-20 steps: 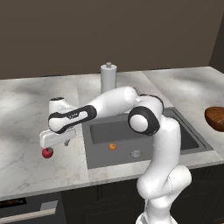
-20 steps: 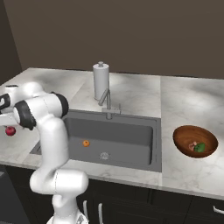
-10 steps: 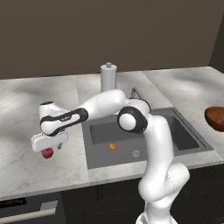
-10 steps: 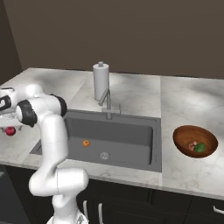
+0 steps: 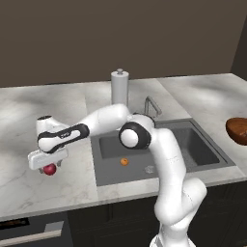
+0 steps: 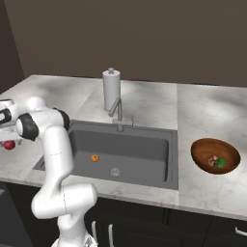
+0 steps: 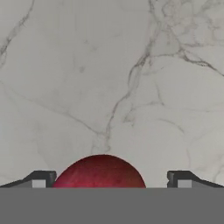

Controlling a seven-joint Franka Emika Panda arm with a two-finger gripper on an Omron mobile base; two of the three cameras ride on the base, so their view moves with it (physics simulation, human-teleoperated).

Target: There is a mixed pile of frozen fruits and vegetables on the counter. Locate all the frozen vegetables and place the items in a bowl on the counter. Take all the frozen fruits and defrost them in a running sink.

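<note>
- Lowered since a second ago: gripper now sits right down over the red apple on the counter, where earlier it hung a little above and to the side of the fruit.
- Elbow swung nearer the sink than before; apple shifted slightly left, orange and bowl unchanged in place.
- Jaws spread wide, one finger on each side of the apple, clear gap only to the right tip in the hand view; not closed on it.
- Apple off-centre between the tips, closer to the left one, resting on the marble; round, so no long axis or heading to tell.
- To the gripper's right, down in the sink basin: the small orange on the dark floor, near the round drain; also round, no pointing direction.
- Behind the sink, further right: thin faucet and upright paper-towel roll.
- Well apart at far right: reddish-brown bowl on the counter, a green piece and a small pale-brown item inside it, too small to tell their orientation.
</note>
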